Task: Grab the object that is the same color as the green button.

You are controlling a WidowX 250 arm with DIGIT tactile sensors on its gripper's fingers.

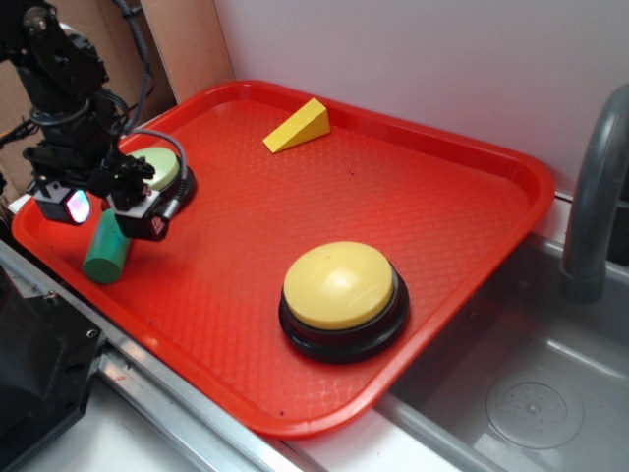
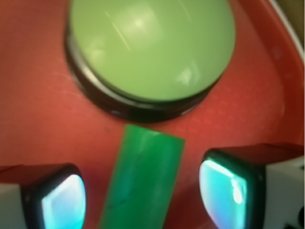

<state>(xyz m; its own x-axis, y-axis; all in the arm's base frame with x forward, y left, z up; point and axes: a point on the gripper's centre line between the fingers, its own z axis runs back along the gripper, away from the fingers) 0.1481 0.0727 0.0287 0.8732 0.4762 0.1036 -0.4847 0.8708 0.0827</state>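
Item 1, red tray (image 1: 462,187): moulded plastic with a textured floor, set beside a grey sink (image 1: 550,393). The exterior view alone showed its full outline, the sink, a grey faucet pipe (image 1: 595,197) at the right edge, and cardboard (image 1: 187,39) behind the far left corner.

Item 2, green cylinder block (image 1: 106,254): dark green, matte, lying on its side near the tray's front left rim, just in front of the green button. The wrist view showed it (image 2: 143,179) lengthwise between the two fingers with red tray floor visible on both sides, its far end close to the button's black base but not clearly touching.

Item 3, green button (image 1: 157,167): pale green dome on a black round base, at the tray's left side. Partly hidden by the arm in the exterior view; the wrist view showed its dome (image 2: 152,47) almost whole.

Item 4, gripper (image 1: 106,208): black WidowX fingers with glowing cyan pads (image 2: 221,191), spread apart and straddling the block without gripping it.

Item 5, yellow wedge block (image 1: 298,126): near the tray's far rim, exterior view only.

Item 6, yellow button (image 1: 339,285): large dome on a black base, near the tray's front right, exterior view only.

Markings: no brand, label or legible writing could be made out in either view.
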